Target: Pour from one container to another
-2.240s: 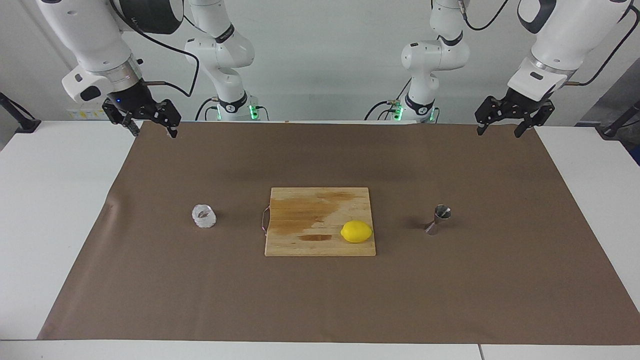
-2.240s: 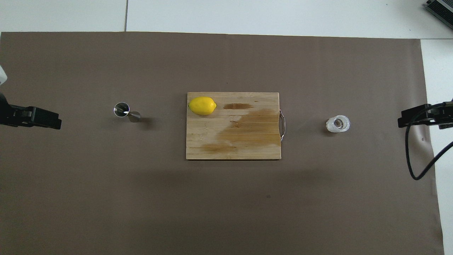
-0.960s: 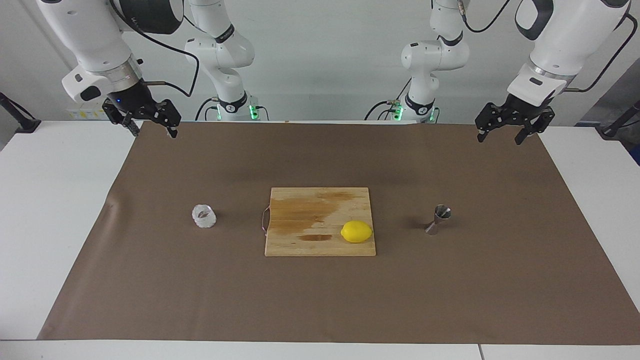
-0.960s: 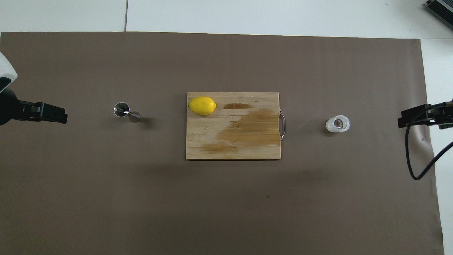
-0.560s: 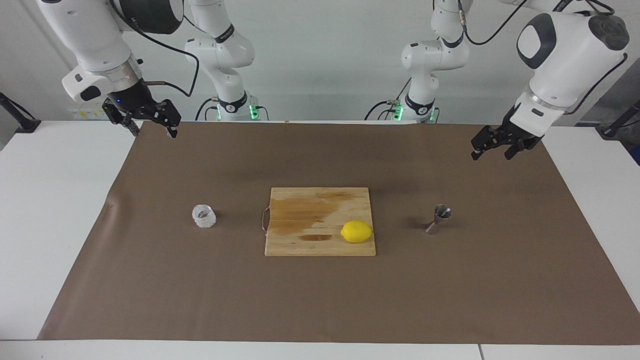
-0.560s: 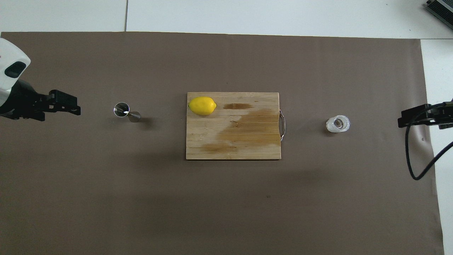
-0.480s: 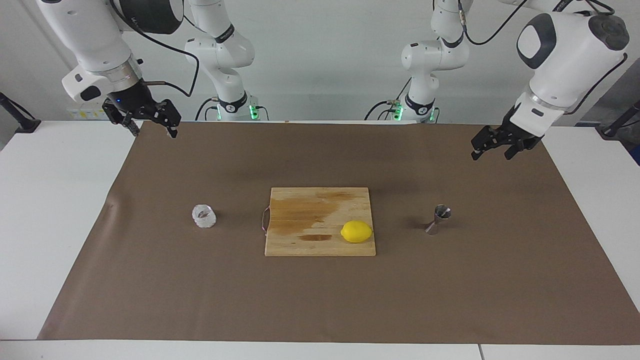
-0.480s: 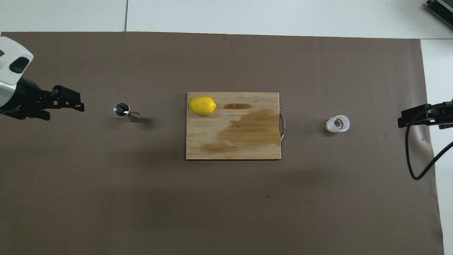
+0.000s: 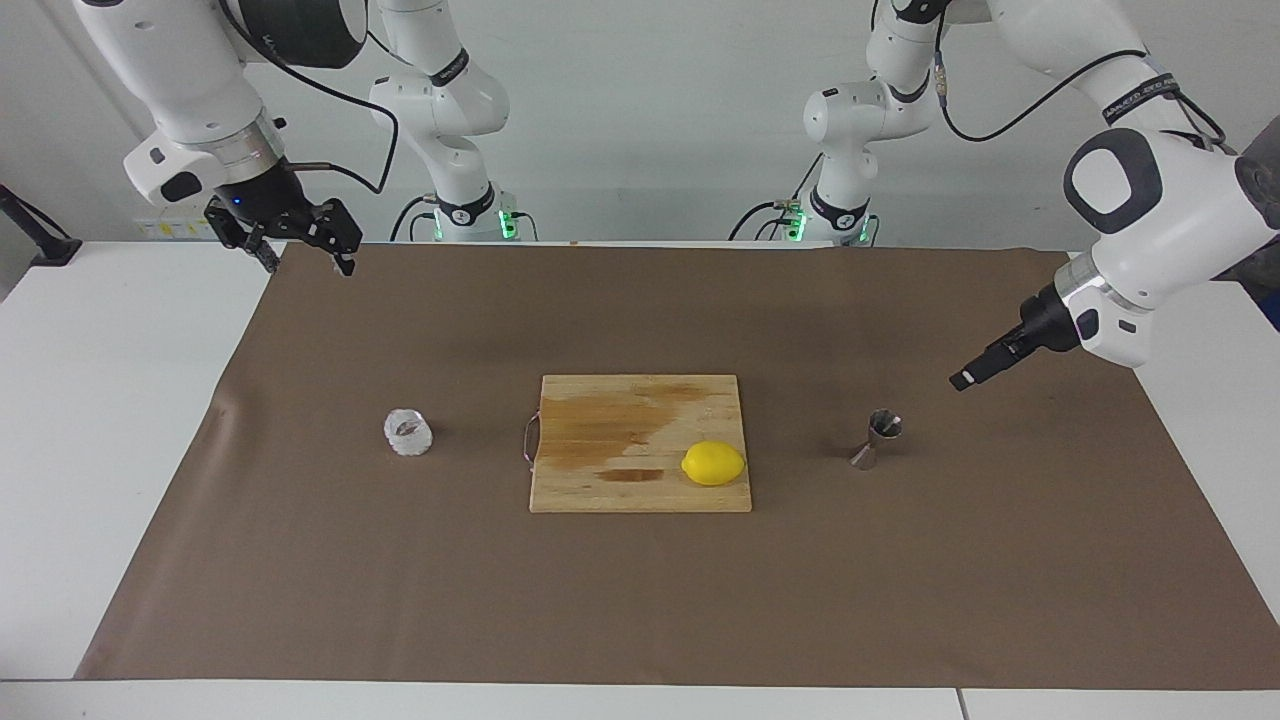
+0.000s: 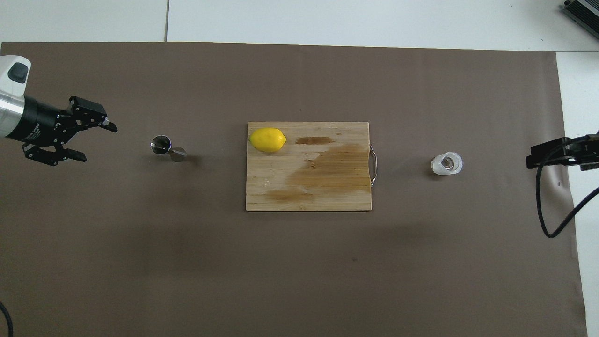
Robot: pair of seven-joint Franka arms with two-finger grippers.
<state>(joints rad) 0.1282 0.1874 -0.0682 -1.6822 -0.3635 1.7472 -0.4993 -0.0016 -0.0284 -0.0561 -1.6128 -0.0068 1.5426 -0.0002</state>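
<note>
The steel jigger (image 9: 876,439) stands upright toward the left arm's end of the bench (image 9: 100,420). The left gripper (image 10: 96,140) hovers near it, fingers (image 10: 108,125) spread. The bumpy glass cup (image 9: 408,432), contents unclear, sits beside the cutting board (image 9: 620,425); the right gripper (image 9: 298,245) waits, fingers apart.

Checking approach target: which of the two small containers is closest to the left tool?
The steel jigger, at the left arm's end of the table. The open left tool is beside it, not touching; the glass cup sits past the cutting board.
</note>
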